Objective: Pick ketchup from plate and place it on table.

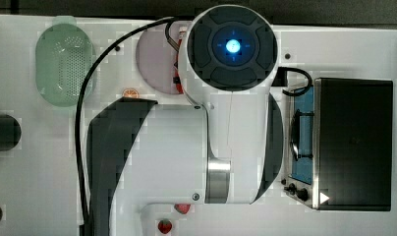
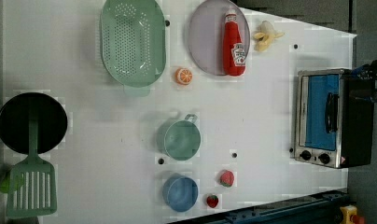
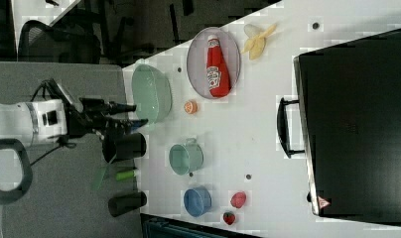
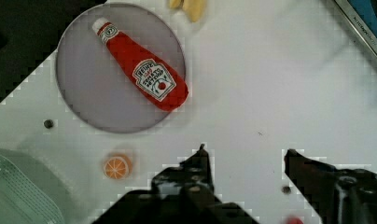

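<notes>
Black fingers of the tool (image 4: 245,156) are seen closest to the wrist camera, standing apart with bare white desk (image 4: 270,93) between them and nothing held. The ketchup bottle (image 4: 142,77) is found lying flat on the round mauve-grey plate (image 4: 79,93), its white cap near the plate's edge and its broad base reaching the rim. In the wrist view the bottle's long axis is set diagonally to the line joining the two fingers, so a turn of the wrist is judged necessary before the fingers can close across the slim body instead of along it. The bottle is well apart from the tool, with an orange slice (image 4: 117,166) lying on the desk between plate and fingers. In the right view the tool (image 3: 131,114) is seen held high off the desk, pointing towards it, so a long descent appears to remain, though height is hard to judge from this angle. A peeled banana (image 2: 266,36) lies just beside the plate, and a green perforated basket (image 2: 133,42) sits on the plate's other side.
</notes>
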Tool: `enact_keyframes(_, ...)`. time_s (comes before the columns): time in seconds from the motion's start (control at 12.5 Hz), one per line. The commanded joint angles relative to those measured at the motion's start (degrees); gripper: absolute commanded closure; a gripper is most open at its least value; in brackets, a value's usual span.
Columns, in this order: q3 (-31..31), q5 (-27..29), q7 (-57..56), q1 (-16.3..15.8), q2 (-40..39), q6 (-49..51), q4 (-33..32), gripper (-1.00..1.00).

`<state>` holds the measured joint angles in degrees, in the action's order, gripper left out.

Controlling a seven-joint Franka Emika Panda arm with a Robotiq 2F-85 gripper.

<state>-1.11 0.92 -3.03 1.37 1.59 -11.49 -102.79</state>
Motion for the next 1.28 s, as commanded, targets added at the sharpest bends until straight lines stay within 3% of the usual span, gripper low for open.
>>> enact_keyframes(0.08, -2.9, -0.3, 3.3, 5.6, 14.7, 6.7, -9.5, -0.59)
enact_keyframes(0.24, -3.0, -0.2, 3.2, 5.5, 14.3, 6.4, -9.5, -0.99)
enact_keyframes(0.8, -4.9, -0.2, 2.9, 4.7, 3.9, -1.8, -9.4, -1.00)
enact_keyframes(1.28, -7.0, -0.2, 1.3, 3.5, -9.8, -17.9, -9.2, -1.00)
